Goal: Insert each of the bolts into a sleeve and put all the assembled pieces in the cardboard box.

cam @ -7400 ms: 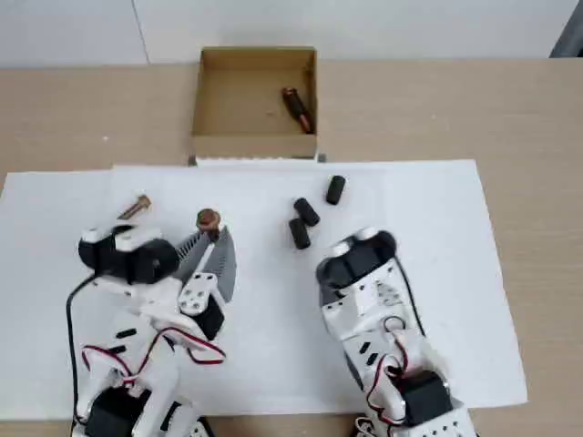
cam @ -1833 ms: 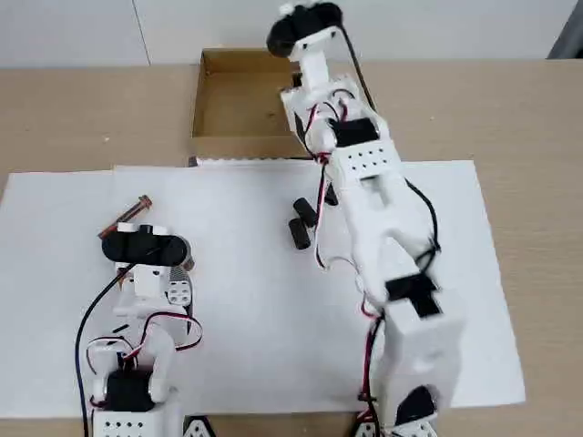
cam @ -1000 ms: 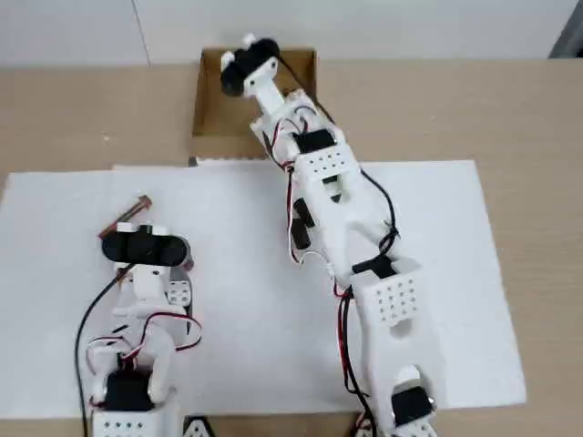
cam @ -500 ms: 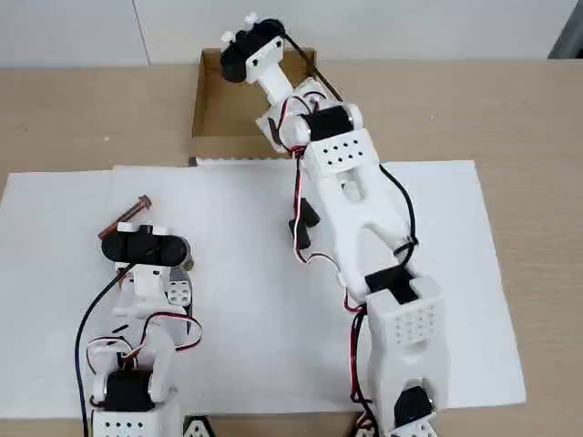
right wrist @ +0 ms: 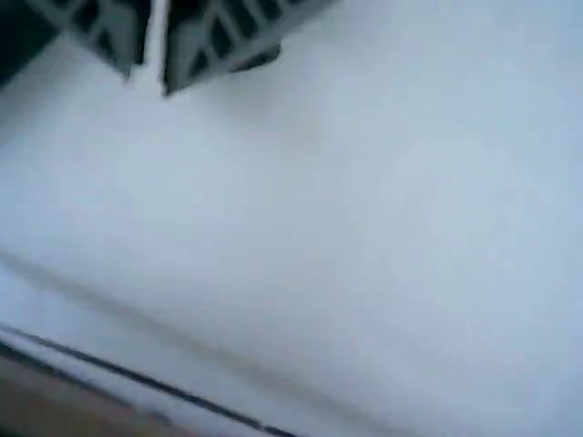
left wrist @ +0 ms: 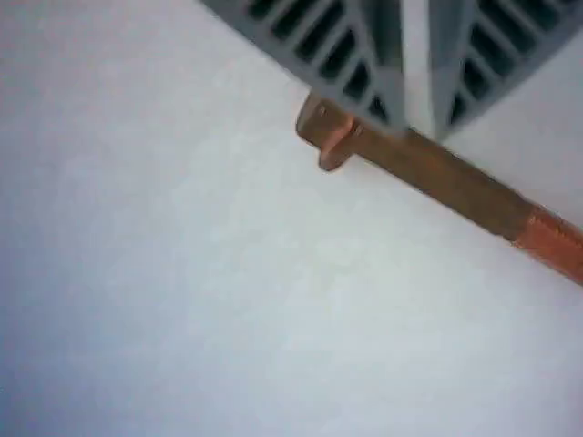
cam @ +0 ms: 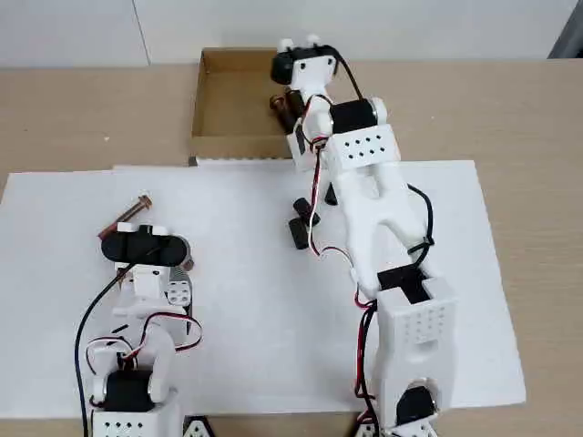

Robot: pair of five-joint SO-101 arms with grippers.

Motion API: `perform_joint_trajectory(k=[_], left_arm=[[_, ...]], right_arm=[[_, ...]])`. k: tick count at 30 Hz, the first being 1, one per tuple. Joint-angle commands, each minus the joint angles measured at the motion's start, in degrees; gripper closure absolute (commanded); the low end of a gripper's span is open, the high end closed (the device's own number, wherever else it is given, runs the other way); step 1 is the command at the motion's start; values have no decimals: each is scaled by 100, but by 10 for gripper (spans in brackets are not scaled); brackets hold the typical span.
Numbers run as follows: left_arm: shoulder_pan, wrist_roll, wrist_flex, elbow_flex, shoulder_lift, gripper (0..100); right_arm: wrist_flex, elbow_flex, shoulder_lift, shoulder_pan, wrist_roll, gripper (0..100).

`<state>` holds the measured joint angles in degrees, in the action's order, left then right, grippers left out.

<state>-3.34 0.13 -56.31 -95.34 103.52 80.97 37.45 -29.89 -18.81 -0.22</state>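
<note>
**A:** so where's the bolt (cam: 137, 209) sitting, measured off the cardboard box (cam: 246, 146)?

**B:** It's found on the white sheet (cam: 237, 319), well away from the box, out past its front-left corner. It's half tucked under the left arm (cam: 137, 248). In the left wrist view the bolt (left wrist: 428, 173) is laid across the tips of the left gripper (left wrist: 414, 123). The fingers (left wrist: 346, 45) are drawn nearly together, with just a thin slit between them. The bolt runs crosswise under them rather than being clamped in the slit. Whether it's actually being touched can't be told.

**A:** and the other side?

**B:** The right arm (cam: 364, 173) is stretched out to the box, with its far end held over the box's right half. In its own wrist view the right gripper (right wrist: 148, 80) is seen with the fingers (right wrist: 228, 32) pulled close too. The gap is narrow and nothing is gripped in it.

**A:** anything in the box yet?

**B:** Two brownish pieces (cam: 283, 104) can be made out inside, near the box's right wall and partly covered by the arm. What exactly they are can't be told. Three black sleeves are found on the sheet in front of the box's right corner, close together, right by the right arm. The box itself is set on the bench (cam: 91, 109), up against the sheet's far edge.
</note>
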Motion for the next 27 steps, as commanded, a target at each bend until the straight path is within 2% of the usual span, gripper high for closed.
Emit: perform_joint_trajectory(k=[1, 8, 14, 27], left_arm=[[-44, 9, 9, 75, 62, 994], [-44, 9, 9, 75, 62, 994], [-44, 9, 9, 75, 62, 994], [-44, 9, 9, 75, 62, 994]], right_arm=[[233, 281, 259, 92, -422, 995], [409, 308, -207, 259, -923, 989], [391, 308, -356, 286, -932, 831], [136, 316, -936, 356, -932, 830]])
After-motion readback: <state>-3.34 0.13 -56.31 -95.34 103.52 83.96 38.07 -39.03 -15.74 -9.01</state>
